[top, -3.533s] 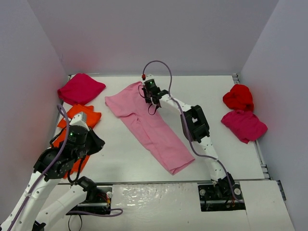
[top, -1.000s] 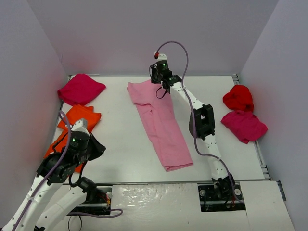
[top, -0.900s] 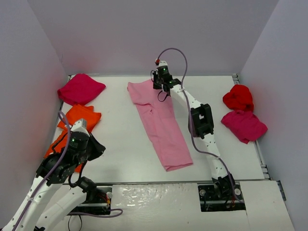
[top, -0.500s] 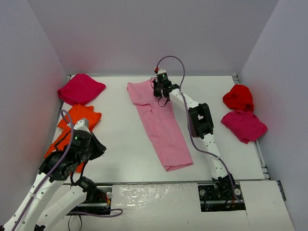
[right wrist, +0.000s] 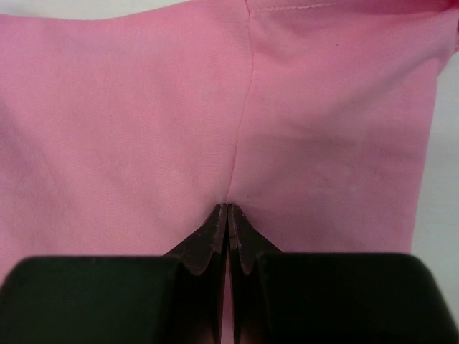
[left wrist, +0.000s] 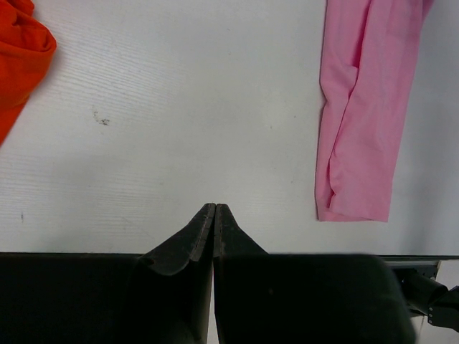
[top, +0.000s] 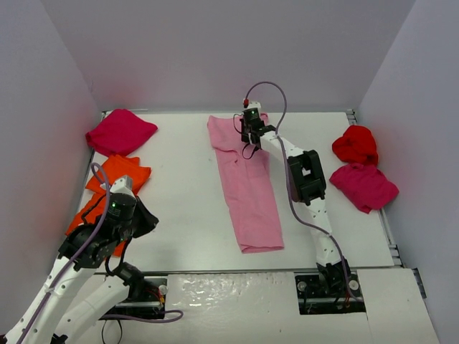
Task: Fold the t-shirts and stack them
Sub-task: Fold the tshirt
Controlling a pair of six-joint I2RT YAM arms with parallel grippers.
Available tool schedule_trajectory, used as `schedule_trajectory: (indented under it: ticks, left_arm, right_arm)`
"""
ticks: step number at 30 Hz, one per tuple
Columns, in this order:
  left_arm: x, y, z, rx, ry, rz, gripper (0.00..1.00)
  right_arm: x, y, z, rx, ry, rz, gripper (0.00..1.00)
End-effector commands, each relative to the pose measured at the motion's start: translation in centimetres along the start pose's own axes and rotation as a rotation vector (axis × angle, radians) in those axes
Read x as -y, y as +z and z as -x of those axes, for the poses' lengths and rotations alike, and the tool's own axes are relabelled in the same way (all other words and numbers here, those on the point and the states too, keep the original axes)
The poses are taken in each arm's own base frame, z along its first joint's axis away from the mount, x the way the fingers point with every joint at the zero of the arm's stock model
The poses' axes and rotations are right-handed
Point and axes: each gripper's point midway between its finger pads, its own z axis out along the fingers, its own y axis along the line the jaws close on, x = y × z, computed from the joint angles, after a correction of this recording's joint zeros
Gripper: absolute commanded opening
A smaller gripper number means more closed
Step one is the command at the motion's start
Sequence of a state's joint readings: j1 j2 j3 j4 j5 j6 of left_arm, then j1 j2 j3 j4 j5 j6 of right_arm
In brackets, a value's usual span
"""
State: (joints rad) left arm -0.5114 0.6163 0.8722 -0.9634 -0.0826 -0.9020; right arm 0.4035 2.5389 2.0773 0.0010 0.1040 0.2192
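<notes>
The light pink t-shirt (top: 247, 183) lies as a long folded strip down the middle of the table; it also shows in the left wrist view (left wrist: 366, 115) and fills the right wrist view (right wrist: 143, 122). My right gripper (top: 250, 135) is at the shirt's far end, shut on a pinch of the pink cloth (right wrist: 228, 206). My left gripper (left wrist: 215, 206) is shut and empty above bare table at the near left, by the orange t-shirts (top: 118, 175). A magenta t-shirt (top: 120, 132) lies at the far left. A bright red t-shirt (top: 355, 145) and another magenta t-shirt (top: 363, 186) lie at the right.
Pale walls enclose the table on three sides. The white tabletop (top: 179, 193) shows between the pink shirt and the orange pile. An orange shirt edge (left wrist: 21, 54) is at the top left of the left wrist view.
My right gripper has dragged the pink shirt's far end to the right, so the strip has swung from a diagonal to nearly straight. The left arm has barely moved.
</notes>
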Motion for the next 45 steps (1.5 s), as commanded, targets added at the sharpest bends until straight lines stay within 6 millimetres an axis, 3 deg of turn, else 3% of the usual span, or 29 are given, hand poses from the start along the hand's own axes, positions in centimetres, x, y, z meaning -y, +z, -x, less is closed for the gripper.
schedule_trajectory:
  ticks: [1,5,8,11,13,15,16,18,21,23,26,28,29,30,32,33,36,39,45]
  left_arm:
    - [1.4,0.2,0.9,0.023,-0.001,-0.040,0.00]
    - [1.3,0.1,0.9,0.021,0.011,-0.038,0.00]
    - [1.2,-0.1,0.8,0.021,0.035,-0.043,0.00]
    - [1.2,-0.5,1.0,0.031,0.057,-0.053,0.00]
    - [1.4,-0.8,1.4,0.042,0.071,-0.064,0.00]
    - [1.7,-1.0,1.6,0.050,0.079,-0.075,0.01]
    - [2.0,-1.2,1.7,0.052,0.103,-0.099,0.01]
    - [2.5,-1.8,1.8,0.057,0.144,-0.136,0.04]
    - [2.7,-2.6,2.0,0.072,0.186,-0.163,0.29]
    - [4.4,-3.6,2.0,0.069,0.204,-0.263,0.59]
    - [7.3,-4.1,1.5,0.031,0.178,-0.407,0.81]
    - [9.9,-3.8,1.3,-0.008,0.124,-0.512,0.81]
    - [11.7,-4.1,1.2,-0.029,0.113,-0.602,0.81]
    - [12.0,-2.9,0.2,-0.088,0.070,-0.606,0.80]
    - [13.3,-2.2,-0.3,-0.131,0.041,-0.666,0.79]
    - [13.5,-1.3,-1.0,-0.171,0.023,-0.670,0.79]
    - [13.7,1.6,-3.1,-0.276,-0.045,-0.660,0.78]
    - [14.0,3.5,-4.4,-0.338,-0.114,-0.663,0.77]
    - [14.3,6.4,-7.0,-0.423,-0.128,-0.608,0.77]
  right_arm:
    - [5.7,-0.6,-1.2,-0.065,0.021,-0.142,0.00]
    - [5.8,-1.8,1.7,0.038,0.053,-0.154,0.00]
    - [4.6,-2.8,4.2,0.113,0.066,-0.100,0.00]
    - [2.6,-5.9,7.8,0.218,0.065,-0.049,0.04]
    - [1.4,-7.6,9.2,0.259,0.056,-0.046,0.31]
    - [0.0,-9.2,10.6,0.292,0.028,-0.006,0.83]
    - [-1.0,-11.1,12.1,0.329,0.003,0.032,0.98]
    - [-2.1,-14.4,14.2,0.395,-0.002,0.059,0.94]
    - [-1.7,-19.0,15.4,0.454,0.019,0.012,0.94]
    - [-0.8,-22.1,14.8,0.406,0.112,-0.008,0.91]
    - [0.7,-25.1,10.3,0.262,0.223,-0.026,0.81]
    - [1.5,-27.4,4.1,0.133,0.299,0.006,0.75]
    - [1.5,-28.4,2.2,0.094,0.320,0.034,0.74]
    - [1.6,-30.7,1.6,0.094,0.348,0.078,0.73]
    - [2.5,-31.5,-4.1,-0.044,0.408,0.070,0.70]
    - [2.9,-32.7,-5.5,-0.077,0.452,0.087,0.69]
    - [3.2,-36.1,-8.6,-0.142,0.567,0.164,0.65]
    - [1.7,-38.5,-11.4,-0.222,0.653,0.268,0.65]
    - [2.4,-40.3,-16.7,-0.288,0.727,0.267,0.68]
